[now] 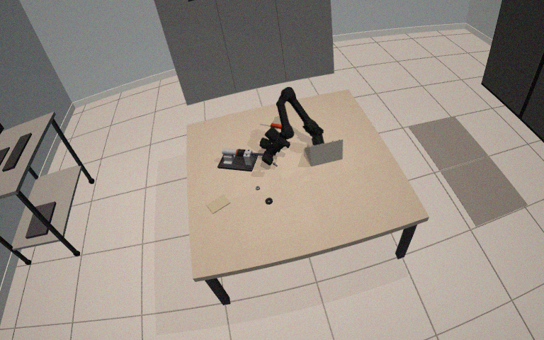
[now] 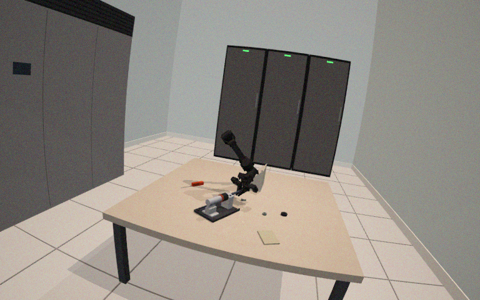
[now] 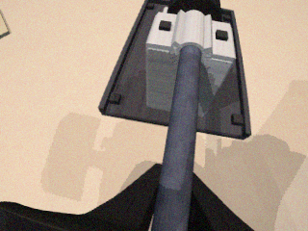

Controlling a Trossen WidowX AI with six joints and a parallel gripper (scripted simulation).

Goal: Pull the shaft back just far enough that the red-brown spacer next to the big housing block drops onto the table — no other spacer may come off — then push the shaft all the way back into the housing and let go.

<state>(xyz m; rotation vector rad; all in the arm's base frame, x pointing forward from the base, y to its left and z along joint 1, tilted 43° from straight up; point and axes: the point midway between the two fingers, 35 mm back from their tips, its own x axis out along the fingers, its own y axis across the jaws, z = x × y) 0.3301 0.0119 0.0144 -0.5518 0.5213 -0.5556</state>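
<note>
The bluish-grey shaft [image 1: 258, 154] [image 3: 184, 111] runs from my gripper through the pale support block [image 1: 248, 156] [image 2: 227, 202] [image 3: 161, 72] on the dark base plate [image 1: 236, 166] [image 2: 222, 215] [image 3: 127, 91]. My gripper [image 2: 240, 192] [image 3: 171, 172] is shut on the shaft, above the table just outside the plate. The pale cylindrical housing [image 1: 228, 152] [image 2: 212, 200] is at the plate's other end. A narrow red-brown spacer [image 1: 236, 152] [image 2: 222, 198] shows beside it, with a black part [image 1: 240, 152] [image 2: 225, 196] towards the support block. The wrist view hides the spacer; the shaft's inner end is hidden.
A screwdriver [image 1: 275, 125] [image 2: 197, 183] lies behind the arm, a grey panel [image 1: 326, 153] [image 2: 260, 179] stands beside it. A small screw [image 1: 274, 163] [image 2: 243, 200], a nut [image 1: 257, 188] [image 2: 264, 213], a black ring [image 1: 266, 201] [image 2: 284, 214] and a yellowish pad [image 1: 218, 204] [image 2: 268, 237] lie on the table.
</note>
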